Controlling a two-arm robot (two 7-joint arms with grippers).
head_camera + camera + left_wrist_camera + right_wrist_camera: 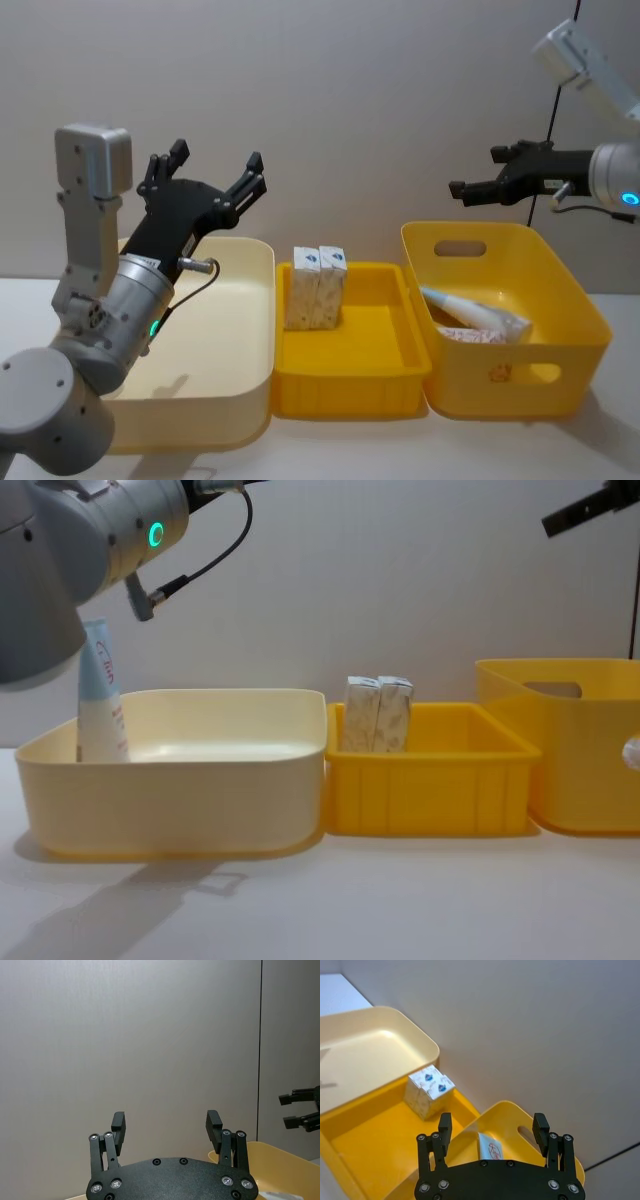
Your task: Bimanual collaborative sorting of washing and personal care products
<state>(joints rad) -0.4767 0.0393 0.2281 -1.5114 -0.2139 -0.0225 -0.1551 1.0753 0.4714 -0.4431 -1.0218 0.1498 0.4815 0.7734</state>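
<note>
Cartons bear blue logos (unreadable); tube red script.

Head high, chest low, both facing yellow tray.

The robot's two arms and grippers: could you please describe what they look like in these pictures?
The left gripper is matte black with two linked fingers and silver screw heads. Its arm is grey metal with rounded joints, a boxy grey housing, a green indicator light and a thin black cable looping from a plug. The right gripper is the same black design, on a silver wrist with a blue light and a white link behind it.
</note>
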